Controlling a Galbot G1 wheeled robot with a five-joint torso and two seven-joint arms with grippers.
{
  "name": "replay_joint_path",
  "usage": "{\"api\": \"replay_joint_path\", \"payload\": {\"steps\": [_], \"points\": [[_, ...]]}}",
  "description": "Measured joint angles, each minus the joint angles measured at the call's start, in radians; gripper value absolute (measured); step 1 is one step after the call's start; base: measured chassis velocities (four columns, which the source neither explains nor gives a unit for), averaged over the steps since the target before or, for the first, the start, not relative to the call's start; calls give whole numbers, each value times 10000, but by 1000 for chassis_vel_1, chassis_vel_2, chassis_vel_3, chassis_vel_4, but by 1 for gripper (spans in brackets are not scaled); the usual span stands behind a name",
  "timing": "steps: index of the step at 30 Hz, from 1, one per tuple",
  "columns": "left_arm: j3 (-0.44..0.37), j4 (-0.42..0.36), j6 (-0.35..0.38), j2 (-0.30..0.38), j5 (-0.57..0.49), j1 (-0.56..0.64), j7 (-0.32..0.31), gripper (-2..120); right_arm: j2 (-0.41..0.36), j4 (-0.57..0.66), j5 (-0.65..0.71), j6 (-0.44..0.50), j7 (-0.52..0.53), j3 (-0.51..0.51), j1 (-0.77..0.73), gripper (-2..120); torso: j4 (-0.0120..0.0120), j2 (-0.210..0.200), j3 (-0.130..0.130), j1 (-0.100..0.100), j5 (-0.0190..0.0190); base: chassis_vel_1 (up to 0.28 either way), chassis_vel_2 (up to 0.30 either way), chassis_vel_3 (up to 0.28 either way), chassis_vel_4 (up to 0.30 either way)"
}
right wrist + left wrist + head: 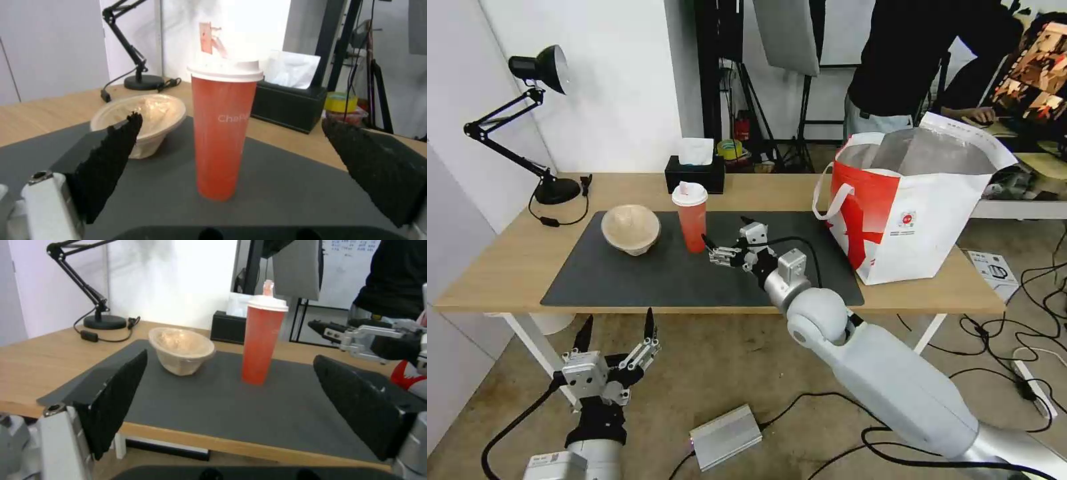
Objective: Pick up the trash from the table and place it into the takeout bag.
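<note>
Right gripper point(710, 251) spread wide over the mat point(647, 280), just beside the upright cup point(691, 217), not touching it. Left gripper point(617, 333) also wide open, parked before the table point(494, 267). Bowl point(630, 229) tilted on the mat left of the cup; bag point(907, 220) standing at the table's right end.

Head view: taken from high above the near edge of the table point(507, 267), facing forward and down, far enough back to hold the whole desktop, the bag point(920, 220) at its right end and the floor beneath; left wrist view: taken from just off the table's near edge, facing across the mat point(249, 406) toward the back wall, with the left gripper point(240, 400) framing the picture; right wrist view: taken from above the mat, close to the red cup point(222, 133), facing the same wall; all three views share the cup, the paper bowl point(630, 229), the lamp point(527, 120) and the tissue box point(695, 172).
</note>
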Motion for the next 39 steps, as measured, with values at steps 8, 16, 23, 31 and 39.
{"api": "replay_joint_path", "payload": {"steps": [8, 16, 23, 31, 39], "points": [[6, 19, 0, 1, -44, -23, -1, 100, 360, -637, -8, 15, -103, -183, 412, 100, 0, 0, 0, 0, 0, 0, 0, 0, 0], [-1, 37, -1, 4, -125, -59, -2, 100, 807, -1399, -14, 128, -218, -277, 714, 100, 0, 0, 0, -1, 0, 0, 0, 0, 0], [30, 103, -4, 5, -130, -86, -6, 100, 1129, -1821, -27, 226, -244, -326, 954, 100, 1, -1, 0, -1, -1, 0, 0, 0, 0], [19, 93, -6, 10, -159, -91, -8, 100, 1534, -2473, -66, 291, -315, -344, 1170, 100, 0, 0, -1, -1, 0, 0, 0, 0, 0], [27, 80, -15, 10, -160, -60, -8, 100, 1867, -2967, -117, 373, -352, -345, 1293, 100, 0, 0, -1, -1, 0, 0, 0, 0, 0]]}}
